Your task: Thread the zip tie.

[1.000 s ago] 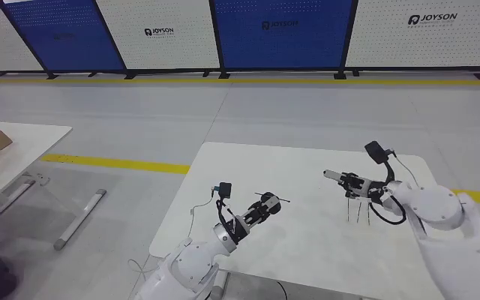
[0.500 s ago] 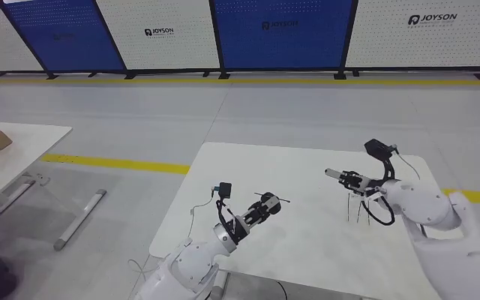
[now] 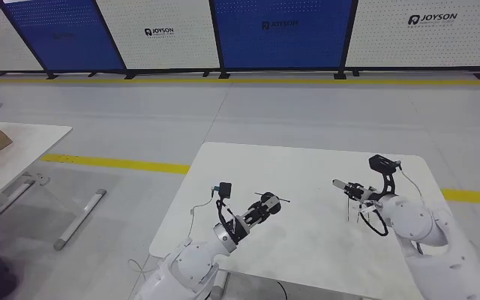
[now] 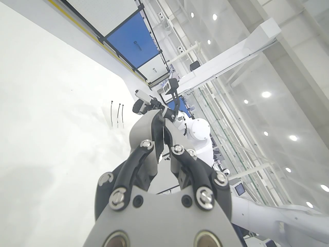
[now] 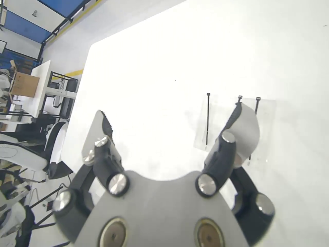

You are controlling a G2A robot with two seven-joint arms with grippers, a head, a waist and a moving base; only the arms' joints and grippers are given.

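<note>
Right end effector point(image 5: 171, 111), fingers apart, hangs nearest the loose zip ties point(image 5: 207, 119), which lie right of centre with long axes vertical. Left end effector point(image 3: 266, 204) grips one tie point(image 3: 285, 199).

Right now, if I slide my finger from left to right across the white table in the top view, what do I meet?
The left gripper, shut on a thin black plastic zip tie → a bare stretch of the white rectangular table → the open right gripper.

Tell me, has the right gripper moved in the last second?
Yes. The right gripper drew back toward the robot, nearer the zip ties on the table.
</note>
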